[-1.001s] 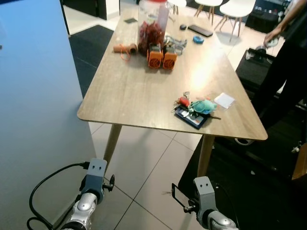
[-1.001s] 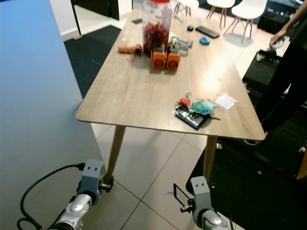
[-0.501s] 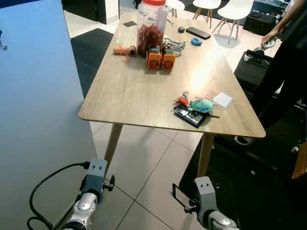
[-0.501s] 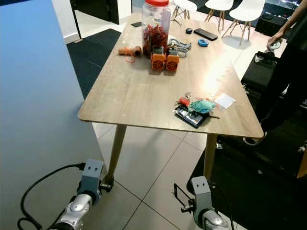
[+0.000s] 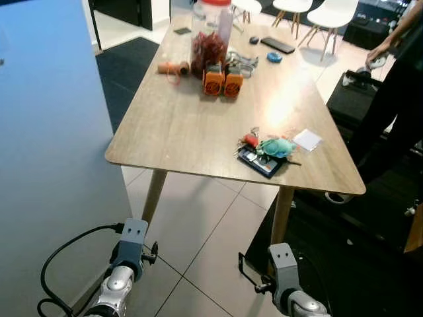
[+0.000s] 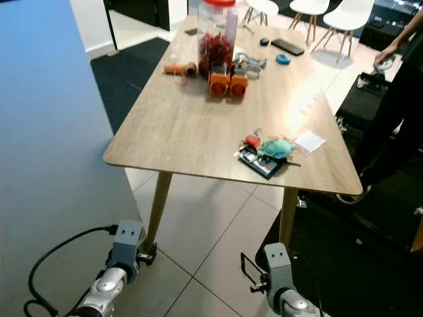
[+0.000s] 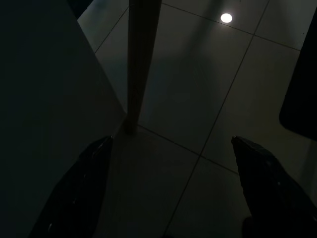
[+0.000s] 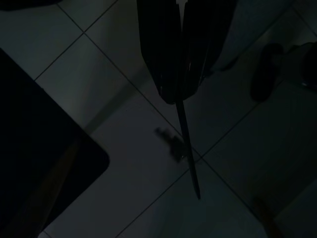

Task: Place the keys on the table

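A bunch of keys [image 5: 254,140] with a red fob and a teal soft charm [image 5: 278,146] lies on the wooden table [image 5: 185,125] near its right front corner, partly on a dark flat case [image 5: 263,162]. Both arms hang low in front of the table, far below the keys: left arm [image 5: 127,259], right arm [image 5: 283,276]. In the left wrist view my left gripper [image 7: 171,140] is open over floor tiles beside a table leg [image 7: 140,59]. In the right wrist view my right gripper [image 8: 181,95] is shut, and a thin dark strip [image 8: 189,153] runs on past its tips.
A jar of red things [image 5: 210,36], two orange blocks [image 5: 221,80], a phone [image 5: 277,44] and a white card [image 5: 308,139] also sit on the table. A blue-grey wall [image 5: 46,152] stands close on my left. A person in black [image 5: 396,86] stands at the right. A black mat [image 5: 344,257] lies under the table's right side.
The whole picture shifts slightly as the camera moves. The keys, the other table items and both arms keep their places.
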### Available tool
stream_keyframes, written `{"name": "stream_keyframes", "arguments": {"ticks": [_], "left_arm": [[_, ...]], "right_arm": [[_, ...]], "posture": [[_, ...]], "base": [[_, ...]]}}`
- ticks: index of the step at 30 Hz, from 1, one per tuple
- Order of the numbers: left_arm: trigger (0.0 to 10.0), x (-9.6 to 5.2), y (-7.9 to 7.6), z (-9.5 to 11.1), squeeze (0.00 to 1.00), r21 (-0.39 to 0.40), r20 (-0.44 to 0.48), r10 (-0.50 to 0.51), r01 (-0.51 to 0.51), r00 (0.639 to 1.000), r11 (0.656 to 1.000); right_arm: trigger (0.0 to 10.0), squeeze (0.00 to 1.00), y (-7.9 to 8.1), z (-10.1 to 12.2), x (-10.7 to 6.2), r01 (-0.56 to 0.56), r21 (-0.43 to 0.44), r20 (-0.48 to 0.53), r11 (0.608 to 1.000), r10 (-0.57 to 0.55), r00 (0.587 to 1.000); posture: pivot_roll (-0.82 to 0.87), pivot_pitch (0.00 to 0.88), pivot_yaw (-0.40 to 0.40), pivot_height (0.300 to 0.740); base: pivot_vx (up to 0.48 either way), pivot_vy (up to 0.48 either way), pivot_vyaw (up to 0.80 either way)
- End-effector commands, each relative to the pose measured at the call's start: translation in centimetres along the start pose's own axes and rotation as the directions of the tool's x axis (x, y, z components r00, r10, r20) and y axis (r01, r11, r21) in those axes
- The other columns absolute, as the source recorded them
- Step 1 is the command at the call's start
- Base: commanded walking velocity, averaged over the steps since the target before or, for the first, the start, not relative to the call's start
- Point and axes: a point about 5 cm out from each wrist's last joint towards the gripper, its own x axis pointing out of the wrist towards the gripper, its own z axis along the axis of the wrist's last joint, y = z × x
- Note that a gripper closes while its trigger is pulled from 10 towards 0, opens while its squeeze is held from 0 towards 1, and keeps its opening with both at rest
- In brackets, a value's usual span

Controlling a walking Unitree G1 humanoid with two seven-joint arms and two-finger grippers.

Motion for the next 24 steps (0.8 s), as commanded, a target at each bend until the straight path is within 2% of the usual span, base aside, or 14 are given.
{"name": "stream_keyframes", "arguments": {"ticks": [1,12,19,24], "left_arm": [[10.0,0.04,-0.46,-0.06,0.00,-0.018,-0.008,-0.007,0.006,1.000,1.000],[10.0,0.18,-0.52,0.15,0.00,-0.023,-0.010,-0.008,0.008,1.000,1.000],[10.0,0.27,-0.87,0.22,0.00,0.014,-0.016,-0.025,0.025,1.000,1.000],[10.0,0.32,-1.16,0.22,0.00,0.054,-0.024,-0.038,0.040,0.999,0.998]], "right_arm": [[10.0,0.00,-0.14,-0.20,-0.09,0.005,0.009,-0.006,1.000,-0.005,1.000],[10.0,0.00,-0.23,-0.16,-0.10,0.007,0.010,-0.007,1.000,-0.007,1.000],[10.0,0.00,-0.36,-0.15,-0.11,0.014,0.011,-0.010,1.000,-0.014,1.000],[10.0,0.00,0.03,-0.27,-0.03,0.015,0.020,-0.009,1.000,-0.015,1.000]], "posture": [[0.08,0.015,-0.089,0.740],[0.08,0.017,-0.090,0.740],[0.08,0.018,-0.083,0.740],[0.07,0.018,-0.076,0.740]], "base": [[0.000,0.000,0.00],[0.000,0.000,0.00],[0.000,0.000,0.00],[0.000,-0.461,0.00]]}}
